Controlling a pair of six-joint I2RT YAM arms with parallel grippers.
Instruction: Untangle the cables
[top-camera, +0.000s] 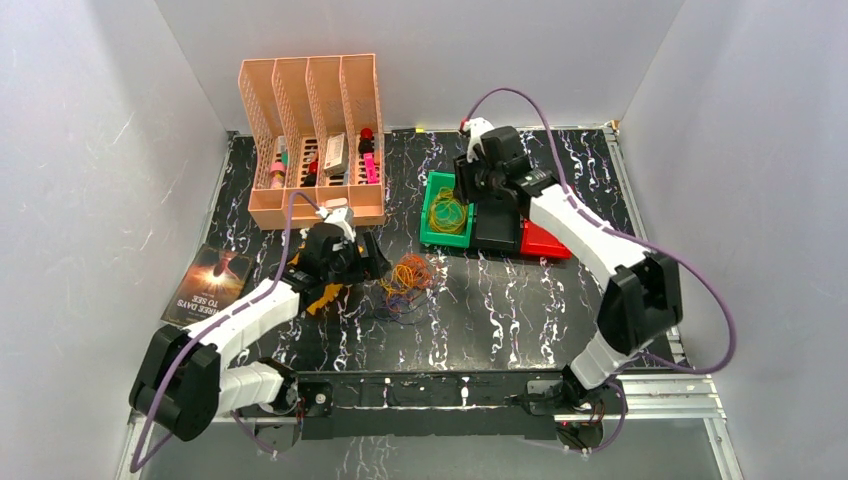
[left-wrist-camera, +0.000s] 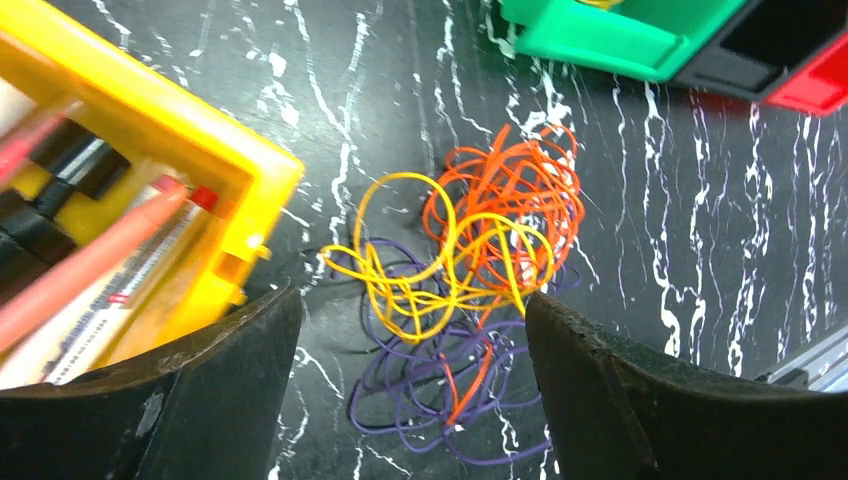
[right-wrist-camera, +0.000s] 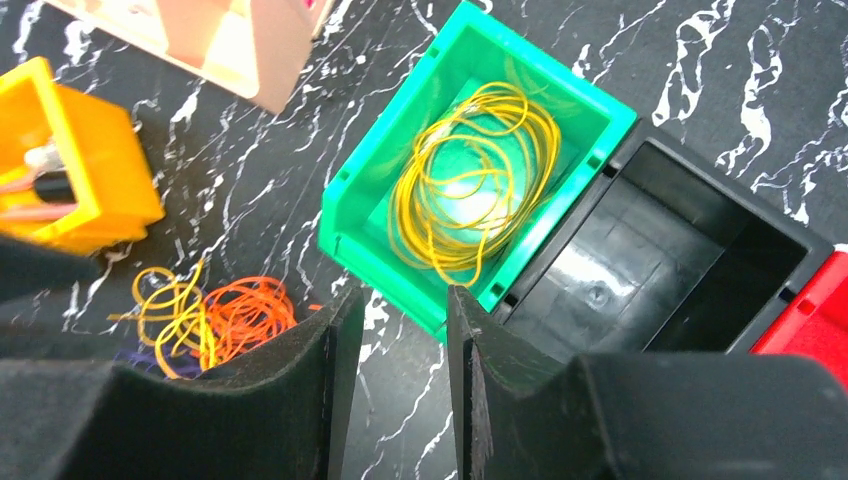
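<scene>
The cables are a tangle of thin orange, yellow and purple wire loops lying on the black marbled table. In the left wrist view the cables lie just ahead of and partly between my wide-open fingers. My left gripper is open and empty, low beside the bundle's left side, and also shows in the top view. A separate yellow cable coil lies in the green bin. My right gripper hovers over that bin's right edge, slightly open and empty; it also shows in the top view.
A black bin and a red bin stand beside the green one. A yellow bin of pens sits left of the bundle under my left arm. A peach organizer stands at the back left. A book lies at the left.
</scene>
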